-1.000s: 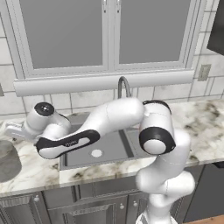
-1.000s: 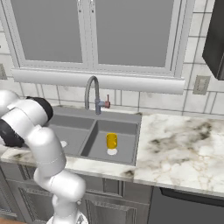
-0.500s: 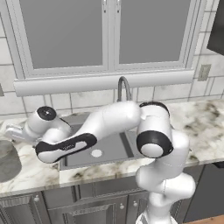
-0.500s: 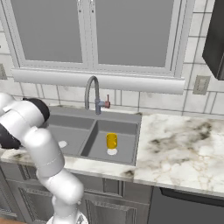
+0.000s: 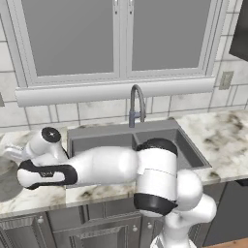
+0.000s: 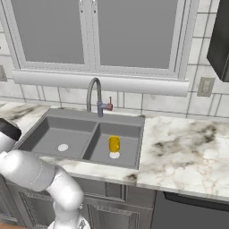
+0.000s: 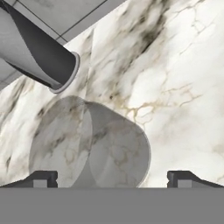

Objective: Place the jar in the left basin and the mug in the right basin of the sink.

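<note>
Marble counter (image 7: 175, 78) lies under the jar (image 7: 89, 144), between the spread, empty tips of the gripper (image 7: 111, 178). It looks rigid, smooth, likely slippery: grip mid-body. The mug (image 6: 114, 144) already sits in the right basin (image 6: 127, 145).

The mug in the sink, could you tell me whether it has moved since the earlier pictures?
No. The mug stands in the right basin just behind the drain, as before.

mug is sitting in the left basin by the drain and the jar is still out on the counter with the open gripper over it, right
Not quite: the mug stands in the right basin, the narrower one, by its drain, as the right base view shows. The rest holds: the jar is on the counter with the open gripper over it.
</note>
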Controlling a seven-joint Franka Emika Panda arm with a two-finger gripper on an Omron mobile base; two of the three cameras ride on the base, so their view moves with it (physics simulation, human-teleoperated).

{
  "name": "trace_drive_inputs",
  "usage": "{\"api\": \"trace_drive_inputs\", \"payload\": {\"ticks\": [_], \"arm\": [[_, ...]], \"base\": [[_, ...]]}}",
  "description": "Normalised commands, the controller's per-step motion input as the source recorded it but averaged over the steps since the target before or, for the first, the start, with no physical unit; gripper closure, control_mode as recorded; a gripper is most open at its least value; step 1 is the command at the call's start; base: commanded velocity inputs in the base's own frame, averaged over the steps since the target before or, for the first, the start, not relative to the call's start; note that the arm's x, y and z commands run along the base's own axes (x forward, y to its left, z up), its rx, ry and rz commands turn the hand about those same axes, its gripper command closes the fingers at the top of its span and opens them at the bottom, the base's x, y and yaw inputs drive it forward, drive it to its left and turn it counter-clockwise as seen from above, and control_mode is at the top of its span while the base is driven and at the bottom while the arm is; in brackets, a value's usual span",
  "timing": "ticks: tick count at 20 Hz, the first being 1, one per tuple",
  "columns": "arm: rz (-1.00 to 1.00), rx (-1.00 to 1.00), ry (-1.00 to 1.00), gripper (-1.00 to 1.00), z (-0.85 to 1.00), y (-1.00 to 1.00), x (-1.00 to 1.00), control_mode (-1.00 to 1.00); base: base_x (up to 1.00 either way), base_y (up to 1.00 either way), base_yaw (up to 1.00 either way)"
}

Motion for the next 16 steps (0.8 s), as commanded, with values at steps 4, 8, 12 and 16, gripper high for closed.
{"api": "trace_drive_inputs", "payload": {"ticks": [4,8,12,16], "arm": [[0.00,0.00,0.00,-1.00,0.00,0.26,0.00,-1.00],[0.00,0.00,0.03,-1.00,0.00,0.26,0.00,-1.00],[0.00,-0.01,0.03,-1.00,0.00,0.24,0.00,-1.00],[0.00,-0.04,0.05,-1.00,0.00,0.22,0.00,-1.00]], "base": [[0.00,0.00,0.00],[0.00,0.00,0.00],[0.00,0.00,0.00],[0.00,0.00,0.00]]}}
